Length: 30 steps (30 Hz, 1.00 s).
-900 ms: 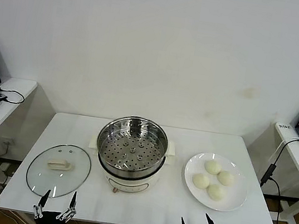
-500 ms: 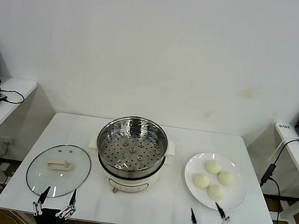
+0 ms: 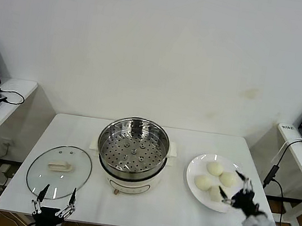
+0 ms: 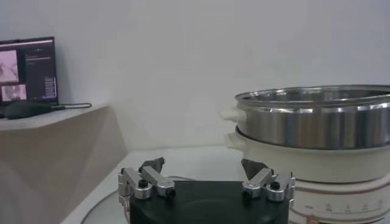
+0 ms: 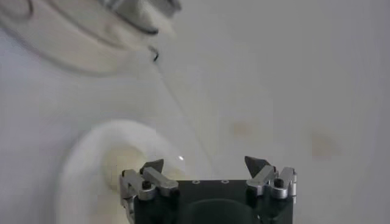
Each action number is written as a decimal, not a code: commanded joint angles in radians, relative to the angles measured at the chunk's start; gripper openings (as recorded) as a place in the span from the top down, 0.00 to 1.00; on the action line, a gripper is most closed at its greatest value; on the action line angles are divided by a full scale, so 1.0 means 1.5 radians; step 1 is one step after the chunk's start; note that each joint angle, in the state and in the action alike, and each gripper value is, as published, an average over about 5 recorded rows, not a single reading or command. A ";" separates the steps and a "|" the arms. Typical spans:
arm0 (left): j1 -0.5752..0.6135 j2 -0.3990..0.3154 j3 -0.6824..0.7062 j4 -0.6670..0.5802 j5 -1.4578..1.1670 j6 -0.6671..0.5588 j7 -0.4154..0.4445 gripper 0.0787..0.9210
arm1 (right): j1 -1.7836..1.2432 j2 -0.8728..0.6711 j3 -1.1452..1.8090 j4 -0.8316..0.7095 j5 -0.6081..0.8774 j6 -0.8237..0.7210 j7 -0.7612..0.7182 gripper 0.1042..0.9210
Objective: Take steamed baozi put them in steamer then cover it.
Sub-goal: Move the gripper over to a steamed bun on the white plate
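Nearest you, at the table's front edge, your left gripper (image 3: 54, 206) waits parked with fingers apart beside the cover (image 3: 59, 171). Your right gripper (image 3: 240, 190), fingers spread and empty, hangs over the near right side of the plate (image 3: 194, 168). Those steamed baozi (image 3: 215, 168) are likely soft and light; pinch one gently across its sides. Further left, the steamer (image 3: 133, 148) stands uncovered.
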 commanded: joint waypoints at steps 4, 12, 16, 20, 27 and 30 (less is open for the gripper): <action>-0.009 0.001 -0.001 0.000 0.010 0.004 -0.003 0.12 | 0.415 -0.169 -0.301 -0.173 0.010 -0.014 -0.243 0.12; -0.014 0.004 -0.012 0.000 0.005 0.006 -0.004 0.12 | 0.687 -0.113 -0.604 -0.303 0.033 0.008 -0.354 0.12; -0.017 0.005 -0.014 0.000 0.004 0.007 -0.004 0.12 | 0.753 -0.078 -0.696 -0.351 0.050 -0.003 -0.383 0.12; -0.020 0.005 -0.018 0.000 0.004 0.010 -0.005 0.12 | 0.775 -0.029 -0.738 -0.403 0.052 -0.015 -0.380 0.12; -0.016 0.006 -0.026 -0.008 0.002 0.013 -0.004 0.12 | 0.775 0.048 -0.753 -0.478 0.042 -0.017 -0.374 0.12; -0.013 0.006 -0.028 -0.010 0.002 0.013 -0.004 0.12 | 0.772 0.067 -0.754 -0.496 0.035 -0.020 -0.370 0.12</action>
